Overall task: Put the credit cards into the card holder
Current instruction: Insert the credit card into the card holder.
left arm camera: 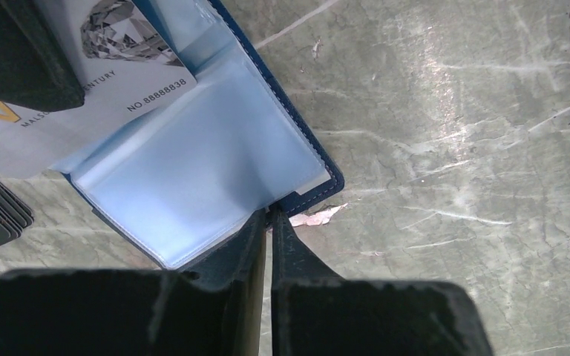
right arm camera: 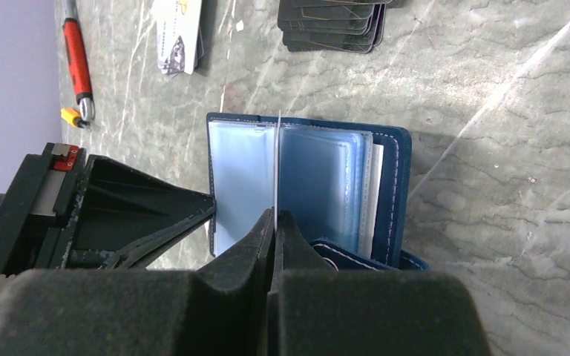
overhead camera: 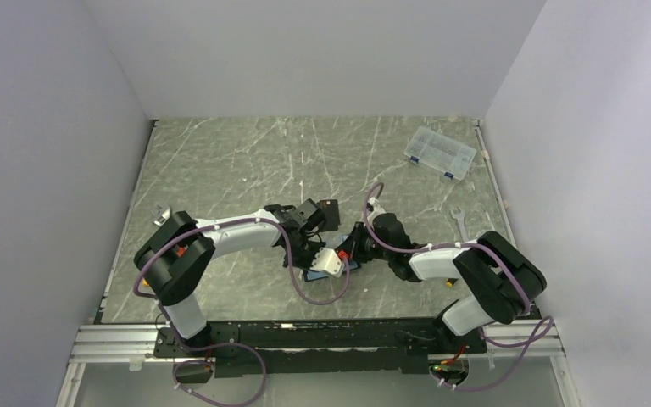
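Note:
The navy card holder [right arm camera: 399, 185] lies open on the table, its light blue sleeves [left arm camera: 193, 170] facing up. My left gripper [left arm camera: 271, 216] is shut on the holder's navy cover edge; it also shows in the right wrist view [right arm camera: 148, 215]. My right gripper [right arm camera: 274, 216] is shut on a white credit card [right arm camera: 277, 159], seen edge-on and standing upright over the sleeves. The left wrist view shows that card's face [left arm camera: 130, 67] with a diamond print and a number. Another credit card [right arm camera: 177, 33] lies on the table beyond the holder. From above, both grippers meet over the holder [overhead camera: 349, 268].
A stack of black cards [right arm camera: 332, 22] lies just beyond the holder. A red-handled tool [right arm camera: 78, 52] lies at the left of the right wrist view. A clear plastic box [overhead camera: 441, 153] sits at the back right and a wrench [overhead camera: 460, 222] lies just behind the right arm.

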Tool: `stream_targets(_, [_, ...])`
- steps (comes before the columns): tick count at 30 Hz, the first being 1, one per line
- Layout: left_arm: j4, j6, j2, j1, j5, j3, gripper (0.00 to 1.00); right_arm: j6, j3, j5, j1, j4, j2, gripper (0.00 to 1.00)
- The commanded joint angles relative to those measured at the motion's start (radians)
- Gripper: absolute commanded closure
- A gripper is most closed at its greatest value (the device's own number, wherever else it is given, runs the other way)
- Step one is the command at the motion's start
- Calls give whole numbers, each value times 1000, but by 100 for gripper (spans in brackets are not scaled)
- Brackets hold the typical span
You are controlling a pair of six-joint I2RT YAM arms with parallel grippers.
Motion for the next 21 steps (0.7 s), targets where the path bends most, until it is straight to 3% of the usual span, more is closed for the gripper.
stream_targets(1, [-16, -15, 47, -15, -9, -9, 90, 5, -30, 53, 0, 65, -32, 100])
stream_targets(21, [-25, -13, 62, -19, -26, -15, 94, 35, -41, -83, -5, 192, 84, 100])
